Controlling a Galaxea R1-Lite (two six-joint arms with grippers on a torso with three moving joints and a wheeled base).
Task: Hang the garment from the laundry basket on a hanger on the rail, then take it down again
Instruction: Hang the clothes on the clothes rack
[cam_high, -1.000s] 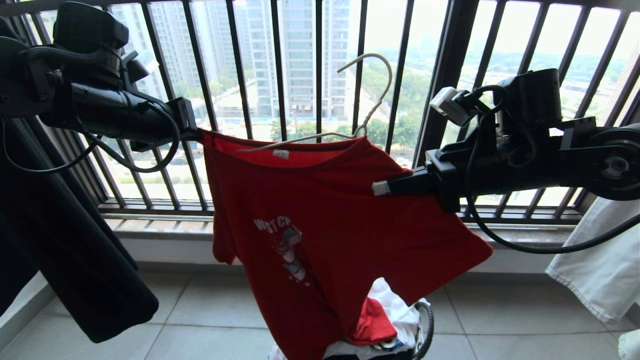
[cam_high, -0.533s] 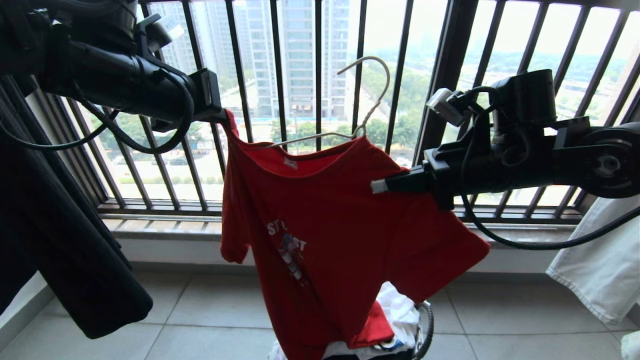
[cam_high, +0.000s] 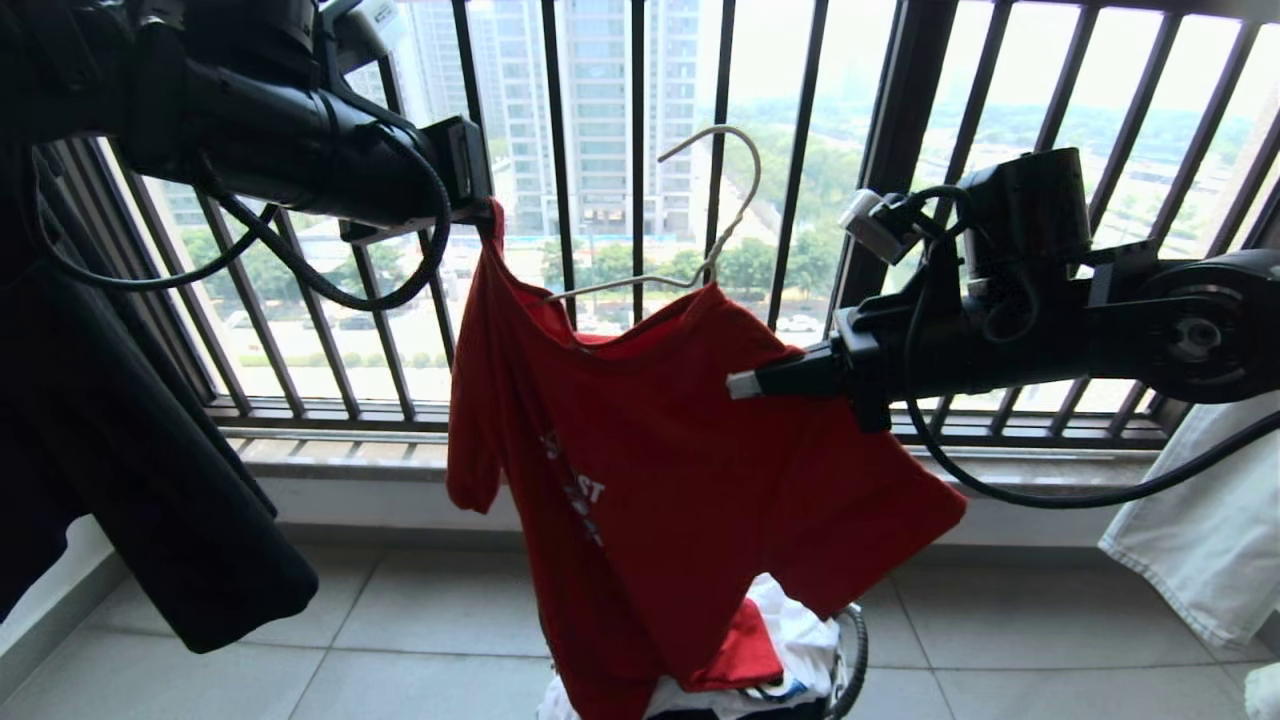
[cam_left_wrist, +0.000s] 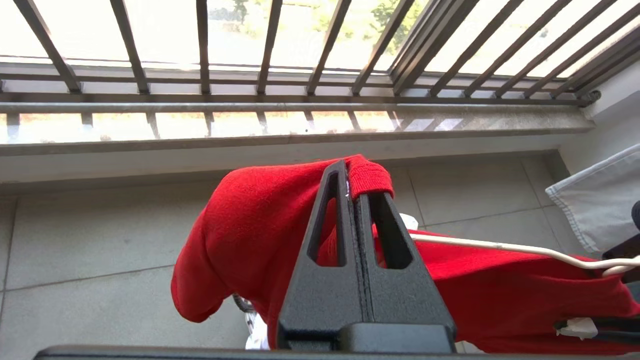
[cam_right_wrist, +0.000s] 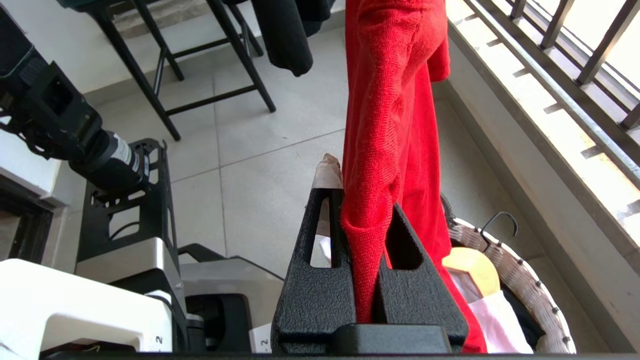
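Grippers left (cam_high: 487, 210) and right (cam_high: 745, 383) both clamped on red shirt (cam_high: 660, 450), hanger (cam_high: 690, 215) half in: ease collar over slowly, keeping cloth taut.

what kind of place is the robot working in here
Most likely a high-rise apartment balcony used for drying laundry: a black barred railing overlooks towers and trees, the floor is tiled, and a laundry basket sits below the red T-shirt.

Left pincer (cam_left_wrist: 356, 192) clamped on red garment's (cam_left_wrist: 250, 225) collar edge, cream hanger (cam_left_wrist: 500, 247) wire inside, window railing (cam_left_wrist: 260, 50) beyond
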